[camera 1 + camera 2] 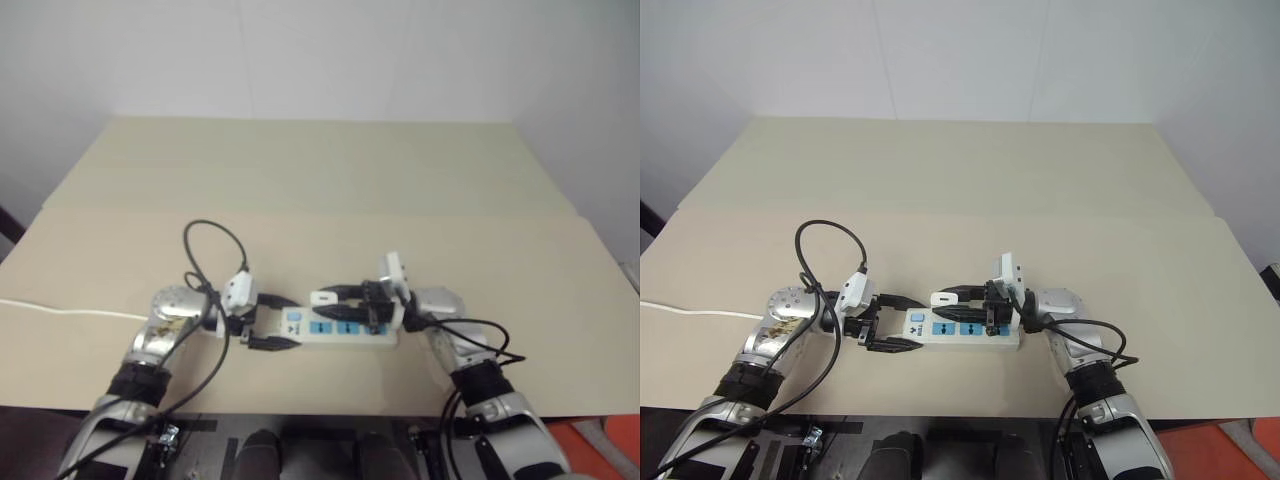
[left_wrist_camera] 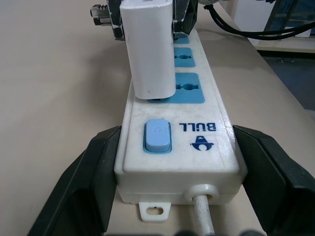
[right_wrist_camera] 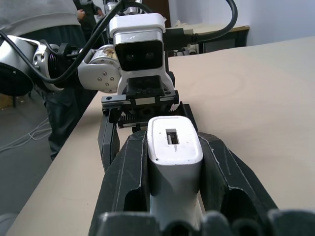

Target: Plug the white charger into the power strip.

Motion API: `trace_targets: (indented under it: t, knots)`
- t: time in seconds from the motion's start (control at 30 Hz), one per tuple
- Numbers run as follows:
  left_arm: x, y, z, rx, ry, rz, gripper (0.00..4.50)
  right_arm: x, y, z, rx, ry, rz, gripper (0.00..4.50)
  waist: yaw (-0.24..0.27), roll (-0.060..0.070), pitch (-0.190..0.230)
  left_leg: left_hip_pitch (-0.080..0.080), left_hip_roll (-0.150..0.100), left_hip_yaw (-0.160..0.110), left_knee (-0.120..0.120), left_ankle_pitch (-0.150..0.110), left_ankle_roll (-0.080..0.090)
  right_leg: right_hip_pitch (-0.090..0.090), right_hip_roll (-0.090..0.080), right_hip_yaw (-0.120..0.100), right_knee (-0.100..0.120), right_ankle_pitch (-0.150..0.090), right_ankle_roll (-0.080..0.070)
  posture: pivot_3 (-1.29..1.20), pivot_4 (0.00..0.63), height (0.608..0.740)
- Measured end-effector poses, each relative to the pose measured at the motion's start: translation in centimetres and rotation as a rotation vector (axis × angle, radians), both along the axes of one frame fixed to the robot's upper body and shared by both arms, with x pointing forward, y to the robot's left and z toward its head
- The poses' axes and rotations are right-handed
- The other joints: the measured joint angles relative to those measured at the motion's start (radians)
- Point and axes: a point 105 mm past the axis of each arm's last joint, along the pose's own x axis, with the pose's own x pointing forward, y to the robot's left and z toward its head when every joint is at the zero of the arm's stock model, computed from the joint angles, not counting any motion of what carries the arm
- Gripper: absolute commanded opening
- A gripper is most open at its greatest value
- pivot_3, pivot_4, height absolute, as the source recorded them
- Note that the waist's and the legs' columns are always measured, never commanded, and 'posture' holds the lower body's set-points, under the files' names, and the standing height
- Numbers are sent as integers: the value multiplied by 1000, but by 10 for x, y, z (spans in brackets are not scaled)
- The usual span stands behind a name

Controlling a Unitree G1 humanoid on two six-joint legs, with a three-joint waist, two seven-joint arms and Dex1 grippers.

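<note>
The power strip (image 1: 340, 328), a white bar with blue sockets, lies on the table close to the near edge. My left gripper (image 1: 295, 322) is shut on its switch end, one black finger (image 2: 88, 187) on each long side. My right gripper (image 3: 173, 135) is shut on the white charger (image 2: 150, 49), holding it upright over the strip. The charger's lower end meets the blue socket beside the switch (image 2: 157, 135). Its prongs are hidden.
The strip's thin white cord (image 1: 60, 311) runs left across the beige table (image 1: 320, 180) and off its edge. Black cables (image 1: 215, 235) loop above my left wrist. A person (image 3: 59, 39) stands beyond the table's left side.
</note>
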Motion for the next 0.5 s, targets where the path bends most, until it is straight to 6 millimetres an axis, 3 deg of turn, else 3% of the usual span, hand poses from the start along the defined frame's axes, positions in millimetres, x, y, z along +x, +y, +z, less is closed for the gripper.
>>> trace_targets:
  t: [0.5]
  knots:
    - [3, 1, 0, -2, 6, 25, 3238, 5, 5, 2, -114, -53, 24, 1123, -5, 0, 0, 3, 0, 0, 0, 0, 0, 3, 0, 0, 0, 0, 0, 0, 150, 740]
